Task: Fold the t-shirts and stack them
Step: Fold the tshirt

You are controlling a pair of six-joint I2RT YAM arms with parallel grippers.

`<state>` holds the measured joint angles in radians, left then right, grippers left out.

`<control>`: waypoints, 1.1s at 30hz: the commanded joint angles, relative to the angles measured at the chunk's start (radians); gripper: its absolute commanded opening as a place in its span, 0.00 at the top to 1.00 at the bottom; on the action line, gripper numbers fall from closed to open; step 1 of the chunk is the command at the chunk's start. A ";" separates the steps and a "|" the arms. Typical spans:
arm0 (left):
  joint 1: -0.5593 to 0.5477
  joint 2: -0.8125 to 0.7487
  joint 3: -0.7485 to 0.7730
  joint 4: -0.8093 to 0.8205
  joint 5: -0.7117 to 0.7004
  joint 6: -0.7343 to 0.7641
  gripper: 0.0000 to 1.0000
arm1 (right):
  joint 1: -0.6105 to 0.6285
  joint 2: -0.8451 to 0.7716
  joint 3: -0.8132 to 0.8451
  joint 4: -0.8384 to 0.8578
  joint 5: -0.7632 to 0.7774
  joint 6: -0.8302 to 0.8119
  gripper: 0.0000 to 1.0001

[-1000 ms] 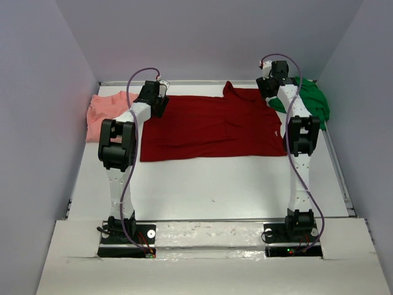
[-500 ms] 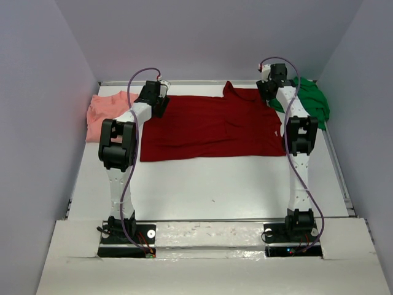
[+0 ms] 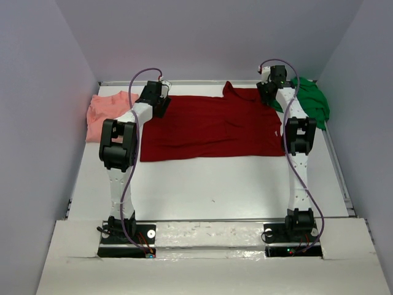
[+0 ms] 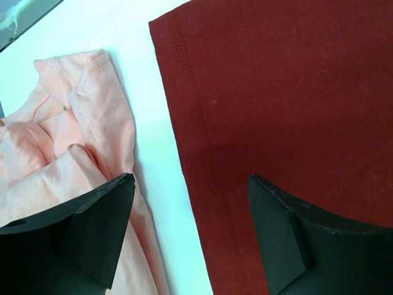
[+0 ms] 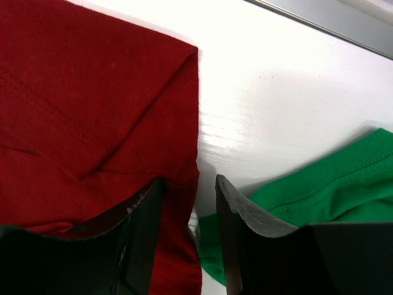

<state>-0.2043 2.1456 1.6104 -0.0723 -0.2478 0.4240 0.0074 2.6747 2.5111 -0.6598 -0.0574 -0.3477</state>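
- The right end effector [image 5: 189, 181] has moved a little back toward its base over the past second, and its jaws have drawn closer together. It now sits at the far right corner of the dark red shirt [image 3: 212, 126].
- In the right wrist view the two jaws stand narrowly apart astride the red cloth's folded edge. Whether they are already nipping it I cannot tell, since the tips hide the contact.
- The left end effector [image 4: 191, 184] has not moved. Its jaws are spread wide and clamped on nothing, with one tip over the salmon-pink shirt [image 3: 104, 114] and the other over the red shirt's stitched hem at its far left corner.
- For the task, this looks like the start of the first fold: both arms are posted at the red shirt's far corners, the right one closing in and the left one not yet gripping.
- The red shirt lies spread flat across the far half of the tabletop [image 3: 209, 184], collar end toward the right.
- The pink shirt is crumpled just beside its left edge, and the bright green shirt [image 3: 313, 101] is bunched at the far right corner. Neither is folded, and no stack exists yet.
- No bin, tray or basket shows. All three shirts rest straight on the tabletop.
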 commanded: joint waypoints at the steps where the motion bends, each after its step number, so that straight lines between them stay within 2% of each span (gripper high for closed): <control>1: -0.006 -0.007 -0.006 0.011 -0.019 0.010 0.14 | -0.006 0.030 0.061 -0.012 -0.018 -0.004 0.55; 5: -0.007 -0.006 -0.004 0.012 -0.021 0.012 0.14 | -0.006 0.030 0.060 -0.017 -0.028 -0.007 0.59; 6: -0.007 -0.006 -0.004 0.012 -0.019 0.013 0.14 | -0.006 0.027 0.054 -0.020 -0.028 -0.007 0.70; 7: -0.009 -0.007 -0.004 0.012 -0.021 0.015 0.14 | -0.006 0.024 0.051 -0.021 -0.027 -0.004 0.78; 8: -0.009 -0.007 -0.006 0.012 -0.021 0.013 0.14 | -0.006 0.021 0.043 -0.021 -0.028 -0.004 0.81; 9: -0.009 -0.010 -0.007 0.012 -0.022 0.013 0.14 | -0.006 0.019 0.034 -0.026 -0.028 -0.004 0.90; 11: -0.007 -0.012 -0.013 0.017 -0.028 0.016 0.14 | -0.006 0.011 0.020 -0.029 -0.022 -0.002 1.00; 16: -0.003 -0.013 -0.018 0.034 -0.044 0.024 0.14 | -0.006 -0.007 -0.020 -0.029 -0.016 -0.011 1.00; 17: 0.015 -0.009 0.008 0.034 -0.036 0.012 0.28 | -0.006 -0.015 -0.020 -0.029 -0.016 -0.013 1.00; 19: 0.020 -0.006 0.016 0.034 -0.024 0.002 0.32 | -0.006 -0.018 -0.023 -0.030 -0.016 -0.013 1.00; 23: 0.042 0.022 0.066 0.042 -0.028 -0.008 0.30 | -0.006 -0.032 -0.044 -0.031 -0.019 -0.017 1.00; 29: 0.062 0.030 0.095 0.115 0.057 -0.056 0.28 | -0.006 -0.045 -0.069 -0.027 -0.019 -0.022 1.00; 33: 0.082 0.095 0.198 0.077 0.145 -0.099 0.27 | -0.006 -0.056 -0.083 -0.027 -0.021 -0.025 1.00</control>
<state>-0.1341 2.2078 1.6997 -0.0338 -0.1864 0.3840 0.0074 2.6537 2.4603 -0.6399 -0.0750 -0.3672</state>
